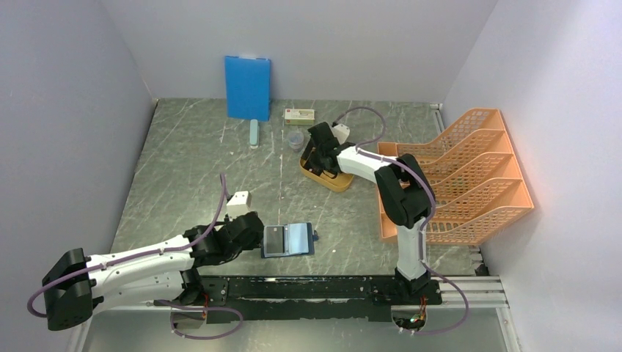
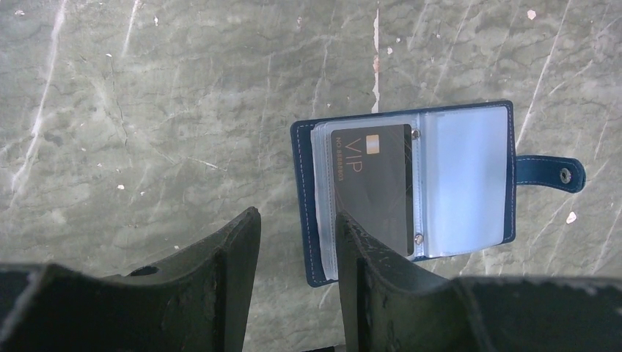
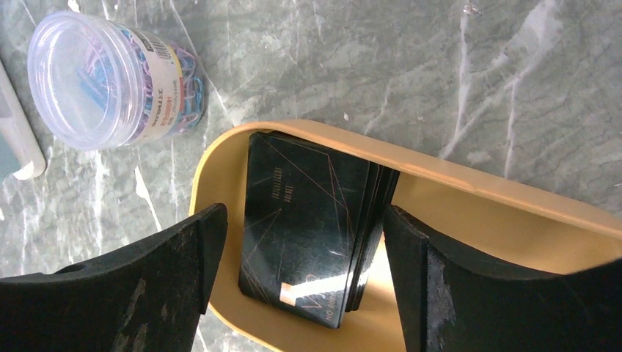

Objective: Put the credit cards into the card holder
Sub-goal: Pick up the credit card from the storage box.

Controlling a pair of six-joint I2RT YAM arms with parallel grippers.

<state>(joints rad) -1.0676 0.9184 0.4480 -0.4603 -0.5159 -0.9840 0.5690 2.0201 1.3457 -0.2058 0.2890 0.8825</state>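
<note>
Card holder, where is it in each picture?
Top external: the card holder lies open near the front edge, just right of the left gripper.
Left wrist: right of centre, open, beyond the fingertips.
Right wrist: not in it.
Shared landmark: the grey marbled table.

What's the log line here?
left gripper open at card holder | one card in holder | right gripper open over card stack in tray

Marble table, card holder, oval tray, clip jar
</note>
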